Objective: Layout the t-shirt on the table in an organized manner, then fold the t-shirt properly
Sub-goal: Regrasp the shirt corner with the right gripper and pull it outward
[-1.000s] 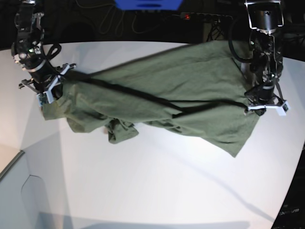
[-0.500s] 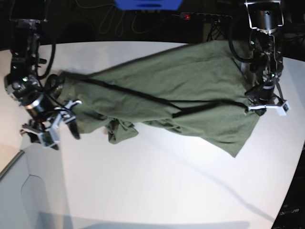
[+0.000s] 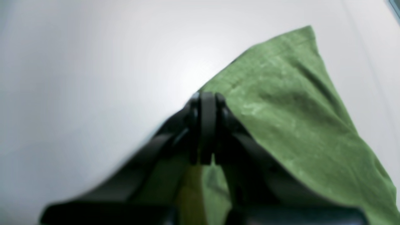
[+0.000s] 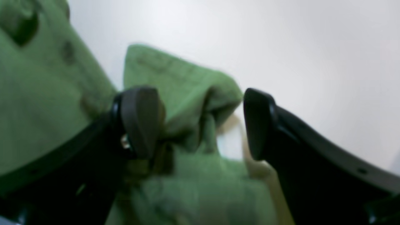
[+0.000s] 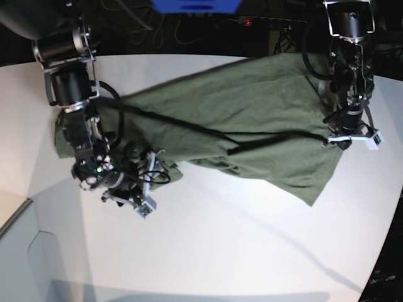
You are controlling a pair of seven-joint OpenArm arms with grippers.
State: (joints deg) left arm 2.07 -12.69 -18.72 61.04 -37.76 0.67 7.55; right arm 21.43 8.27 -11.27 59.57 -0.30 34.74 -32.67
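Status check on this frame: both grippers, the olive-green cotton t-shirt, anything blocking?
Left gripper shut on the olive-green cotton t-shirt edge. Right gripper open, jaws astride a bunched fold. Shirt rumpled on the white table, not laid flat. Nothing blocking.

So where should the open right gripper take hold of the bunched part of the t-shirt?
Probably the raised fold of the t-shirt sitting between the fingers of the right gripper. It stands up off the table as a ridge, so closing from straight above with one finger on either side looks best.
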